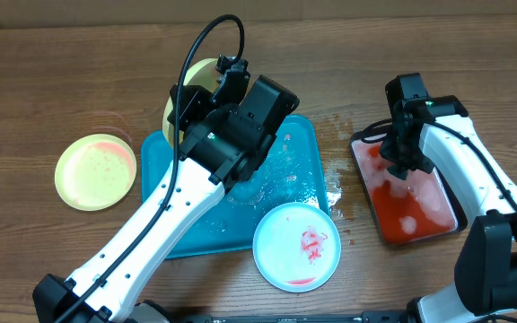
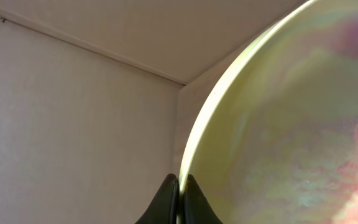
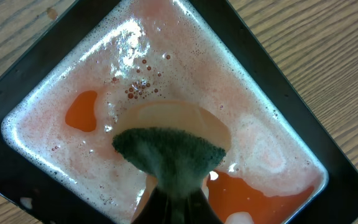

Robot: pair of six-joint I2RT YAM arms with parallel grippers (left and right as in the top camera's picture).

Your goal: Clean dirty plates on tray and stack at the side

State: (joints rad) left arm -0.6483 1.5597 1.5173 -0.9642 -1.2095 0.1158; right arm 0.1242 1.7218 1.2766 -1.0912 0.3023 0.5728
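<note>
Left jaws are clenched on a yellow-green plate [image 1: 197,74], raised on edge over the far-left of the turquoise tray [image 1: 153,157]. Right jaws grasp a green sponge [image 3: 169,152], wetting it in the black tray [image 3: 291,106]. I judge that wiping comes next: the sponge must reach this plate.

A brown wood-grain desk [image 1: 52,63] fills the overhead view, its grain running left to right. A scatter of water droplets [image 1: 335,193] lies on it right of centre. In the left wrist view, plain off-white walls [image 2: 73,155] meet at a vertical corner beneath a pale ceiling [image 2: 166,31]. The light is soft and even.
</note>
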